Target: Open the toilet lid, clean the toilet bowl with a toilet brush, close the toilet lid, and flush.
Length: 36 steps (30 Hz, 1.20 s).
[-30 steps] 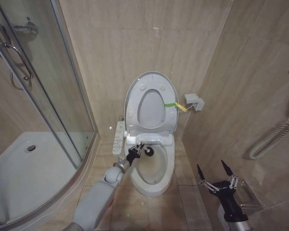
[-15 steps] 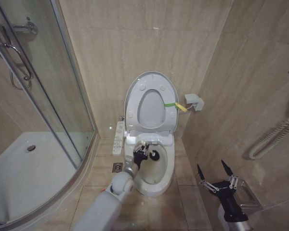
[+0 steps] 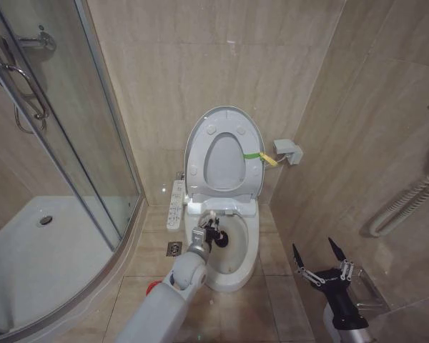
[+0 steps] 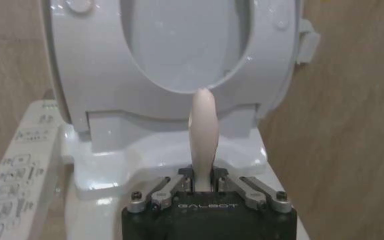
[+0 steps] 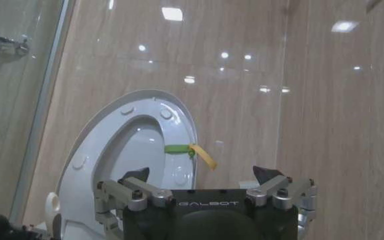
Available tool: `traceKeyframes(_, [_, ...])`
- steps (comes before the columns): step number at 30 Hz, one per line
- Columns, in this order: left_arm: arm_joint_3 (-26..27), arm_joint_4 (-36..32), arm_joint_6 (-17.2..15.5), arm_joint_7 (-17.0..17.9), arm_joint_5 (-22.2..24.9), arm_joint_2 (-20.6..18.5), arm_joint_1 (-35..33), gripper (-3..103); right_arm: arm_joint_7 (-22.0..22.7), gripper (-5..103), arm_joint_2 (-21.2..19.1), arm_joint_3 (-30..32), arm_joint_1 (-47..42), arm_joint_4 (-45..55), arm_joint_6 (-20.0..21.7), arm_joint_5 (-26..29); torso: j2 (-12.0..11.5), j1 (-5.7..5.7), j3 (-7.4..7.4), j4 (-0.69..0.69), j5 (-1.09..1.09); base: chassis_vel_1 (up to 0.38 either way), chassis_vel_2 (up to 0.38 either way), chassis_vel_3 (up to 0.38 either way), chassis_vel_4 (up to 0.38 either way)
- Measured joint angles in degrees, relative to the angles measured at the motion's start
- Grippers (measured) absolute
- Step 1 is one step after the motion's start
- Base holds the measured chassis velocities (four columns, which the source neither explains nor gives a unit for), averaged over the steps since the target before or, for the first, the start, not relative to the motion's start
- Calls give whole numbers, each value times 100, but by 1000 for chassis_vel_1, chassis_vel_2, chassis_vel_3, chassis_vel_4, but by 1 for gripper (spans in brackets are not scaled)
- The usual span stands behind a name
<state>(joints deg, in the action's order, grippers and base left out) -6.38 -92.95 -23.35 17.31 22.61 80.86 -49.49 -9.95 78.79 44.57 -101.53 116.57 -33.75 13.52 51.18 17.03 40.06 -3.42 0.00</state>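
Observation:
The toilet lid [image 3: 224, 120] stands raised against the wall, with the seat ring [image 3: 211, 182] up in front of it. Below lies the white toilet bowl [image 3: 237, 275], stained inside. My left gripper [image 3: 209, 232] hovers over the bowl's rear, shut on the toilet brush's pale handle [image 4: 203, 131]. The dark brush head [image 3: 221, 240] hangs inside the bowl. In the left wrist view the gripper [image 4: 203, 184] faces the lid [image 4: 72, 60]. The red holder [image 3: 152, 288] sits on the floor left of the bowl. My right gripper [image 3: 319, 260] waits open at the lower right, apart from everything; the right wrist view shows that gripper [image 5: 200, 174] and the lid [image 5: 92, 150].
A white control panel [image 3: 176, 203] is attached to the left side of the toilet. A glass shower door [image 3: 64, 136] and white shower tray [image 3: 36, 264] are on the left. A green strap with a yellow tag [image 3: 261, 156] is on the lid. A ribbed hose [image 3: 407, 204] runs along the right wall.
My left gripper has carried the brush from the bowl's left rim toward its middle and higher. The arm's shift uncovered the red holder. The right arm stayed still.

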Motion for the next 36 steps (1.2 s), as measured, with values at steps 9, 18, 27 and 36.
traceKeyframes(9, [94, -723, -424, 223, -136, -96, -647, 18, 0, 100, 0, 0, 0, 0, 0, 0, -1, 0, 0, 1, 0, 0, 0, 0, 0])
traceKeyframes(18, [293, -1445, -640, 223, -225, -294, -1086, 18, 0, 100, 0, 0, 0, 0, 0, 0, -1, 0, 0, 1, 0, 0, 0, 0, 0])
traceKeyframes(27, [211, -1909, -816, 314, -132, -287, -1528, 18, 0, 100, 0, 0, 0, 0, 0, 0, -1, 0, 0, 0, 0, 0, 0, 0, 0])
traceKeyframes(36, [192, -1675, -713, 188, -207, -276, -1762, 18, 0, 100, 0, 0, 0, 0, 0, 0, -1, 0, 0, 1, 0, 0, 0, 0, 0])
